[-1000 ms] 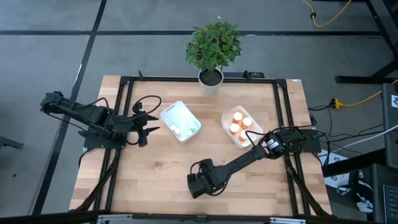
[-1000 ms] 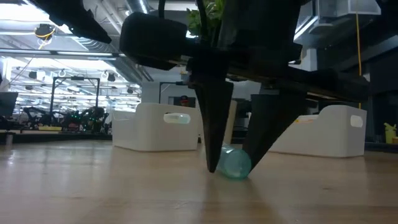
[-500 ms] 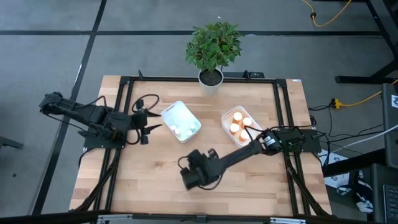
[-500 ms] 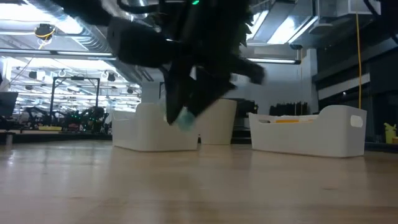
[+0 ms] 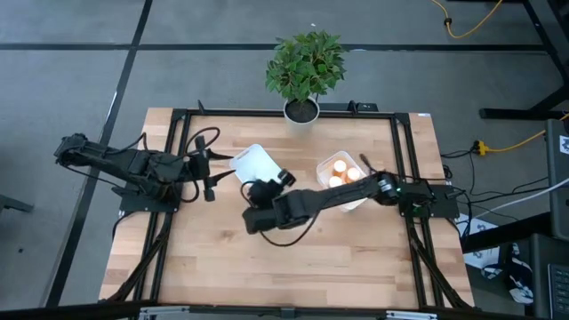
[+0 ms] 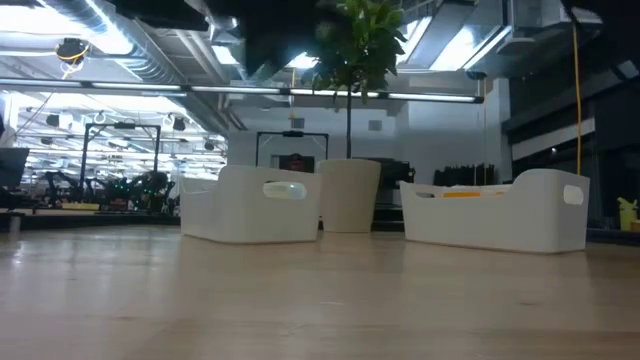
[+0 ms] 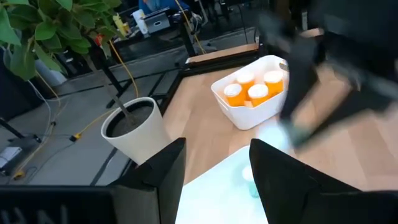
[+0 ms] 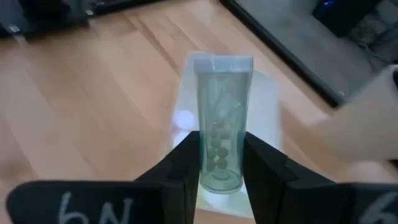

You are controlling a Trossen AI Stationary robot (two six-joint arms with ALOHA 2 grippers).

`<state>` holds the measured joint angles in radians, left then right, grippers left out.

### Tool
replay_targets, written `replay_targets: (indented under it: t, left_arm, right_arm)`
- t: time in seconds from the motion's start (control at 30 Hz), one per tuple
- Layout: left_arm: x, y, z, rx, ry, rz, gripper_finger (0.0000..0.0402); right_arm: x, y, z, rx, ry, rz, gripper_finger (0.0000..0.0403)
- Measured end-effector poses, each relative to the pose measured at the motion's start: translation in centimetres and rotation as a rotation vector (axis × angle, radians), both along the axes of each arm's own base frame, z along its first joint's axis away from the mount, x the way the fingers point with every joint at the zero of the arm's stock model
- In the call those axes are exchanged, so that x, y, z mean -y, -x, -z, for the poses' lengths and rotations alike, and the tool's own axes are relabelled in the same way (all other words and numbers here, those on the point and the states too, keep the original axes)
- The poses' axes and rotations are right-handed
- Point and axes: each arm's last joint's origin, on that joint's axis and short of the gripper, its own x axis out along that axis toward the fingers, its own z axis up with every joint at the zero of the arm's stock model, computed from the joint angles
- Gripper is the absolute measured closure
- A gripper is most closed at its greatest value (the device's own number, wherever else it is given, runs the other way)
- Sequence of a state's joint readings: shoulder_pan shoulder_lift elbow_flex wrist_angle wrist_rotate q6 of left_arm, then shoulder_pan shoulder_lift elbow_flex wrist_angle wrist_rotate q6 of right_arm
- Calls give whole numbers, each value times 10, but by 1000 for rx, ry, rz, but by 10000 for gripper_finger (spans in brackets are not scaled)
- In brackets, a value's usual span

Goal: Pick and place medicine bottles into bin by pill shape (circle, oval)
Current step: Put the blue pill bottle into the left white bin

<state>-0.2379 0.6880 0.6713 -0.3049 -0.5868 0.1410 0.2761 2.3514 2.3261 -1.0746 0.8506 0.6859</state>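
Note:
My right gripper [image 8: 222,149] is shut on a pale teal medicine bottle [image 8: 221,106] with small round pills inside. It hangs over the left white tray [image 5: 249,162], and my right arm reaches across the table to it [image 5: 260,194]. The right white tray [image 5: 331,166] holds several orange bottles with white caps [image 7: 249,92]. My left gripper [image 5: 212,182] is open and empty just left of the left tray, and its fingers [image 7: 160,177] frame that tray's rim. Another teal bottle [image 7: 249,182] lies in that tray. My right gripper pinches the teal bottle's body [image 8: 217,163] between its two fingers, at the end nearer the wrist. The fingers lie along the bottle, whose other end [image 8: 221,62] points away past the fingertips. The bottle is lifted clear, above the left tray.
A potted plant [image 5: 304,71] in a white pot [image 7: 134,127] stands at the table's far edge, between and behind the trays. A black frame [image 5: 178,124] runs round the tabletop. Bare wood [image 5: 267,267] lies toward the near edge.
My right gripper has lifted the teal bottle off the table near the front centre. It has carried the bottle up and toward the far left, to above the left tray. It has risen to the top edge of the low view.

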Motion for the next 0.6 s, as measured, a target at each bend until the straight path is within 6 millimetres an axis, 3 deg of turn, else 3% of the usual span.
replay_targets:
  t: [0.17,0.27,0.43,0.6]
  left_arm:
    - [0,1,0,14,29,-7,231]
    - [0,1,0,23,51,-13,231]
    - [0,1,2,-7,52,-4,231]
    - [0,2,5,-35,49,2,231]
  right_arm:
    - [-1,45,-35,35,75,167,300]
    - [-8,69,-37,58,111,281,300]
    - [-17,83,-23,123,137,310,299]
    - [-10,96,25,139,122,441,299]
